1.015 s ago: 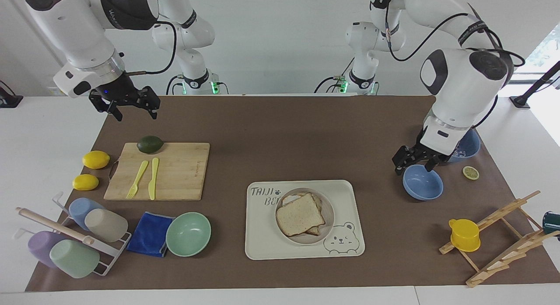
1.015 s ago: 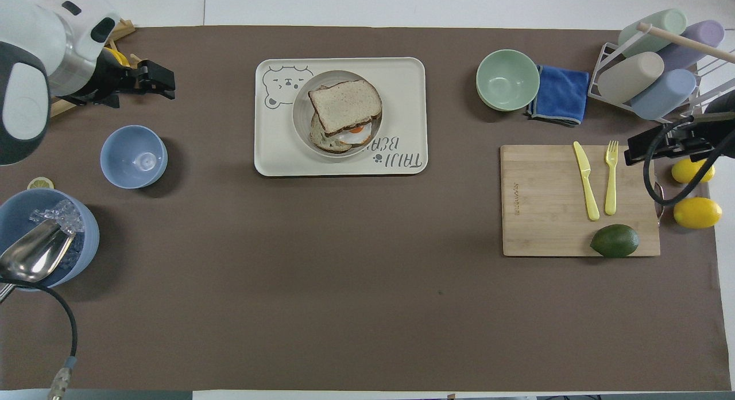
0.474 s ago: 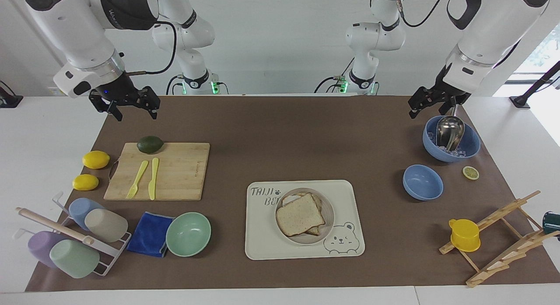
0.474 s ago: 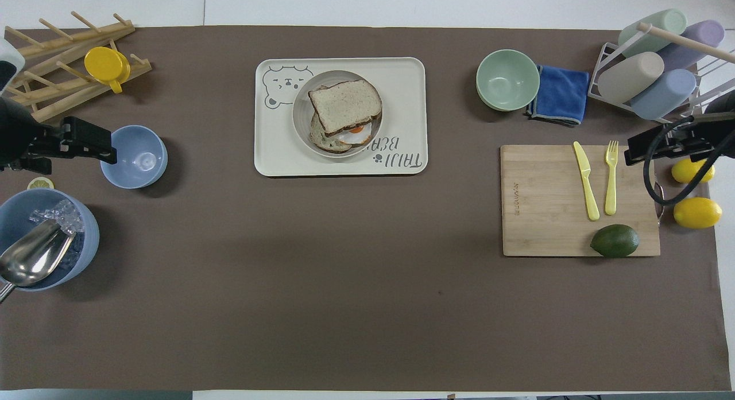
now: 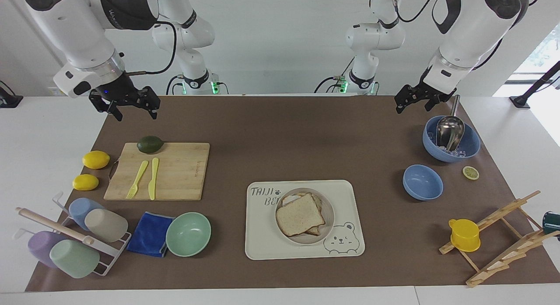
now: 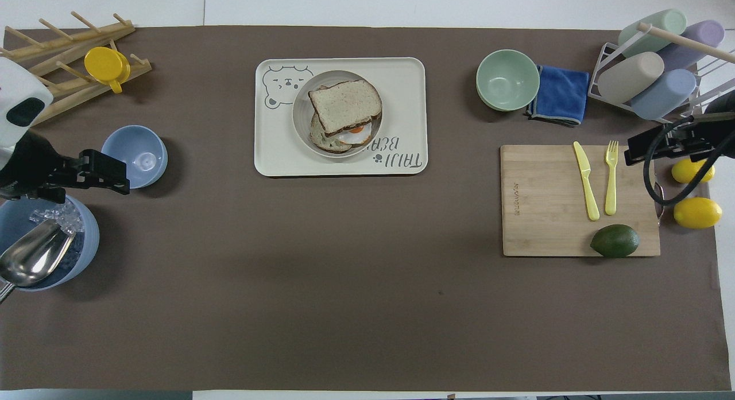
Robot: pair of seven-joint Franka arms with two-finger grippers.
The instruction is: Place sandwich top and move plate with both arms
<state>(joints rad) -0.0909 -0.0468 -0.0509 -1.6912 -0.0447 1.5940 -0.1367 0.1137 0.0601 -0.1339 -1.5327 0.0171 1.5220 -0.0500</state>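
The sandwich top (image 5: 300, 214) lies askew on the egg toast on the plate (image 5: 329, 208), which stands on the cream bear tray (image 5: 267, 239). In the overhead view the sandwich top (image 6: 346, 105) leaves the egg (image 6: 357, 134) partly showing, and the plate (image 6: 300, 110) shows around it. My left gripper (image 5: 412, 108) is open and empty, raised over the mat beside the ice bowl at the left arm's end; it also shows in the overhead view (image 6: 123, 180). My right gripper (image 5: 136, 116) is open and empty, raised over the mat's edge near the cutting board, and waits; it also shows in the overhead view (image 6: 630, 150).
At the left arm's end are an ice bowl with a metal scoop (image 5: 450, 138), a small blue bowl (image 5: 422, 181), a lemon slice (image 5: 470, 172) and a wooden rack with a yellow cup (image 5: 464, 235). At the right arm's end are a cutting board (image 5: 175, 169), an avocado (image 5: 150, 144), lemons, a green bowl (image 5: 188, 233), a blue cloth and a cup rack.
My left gripper rose from near the small blue bowl and swung to beside the ice bowl. The sandwich and the right arm have not moved.
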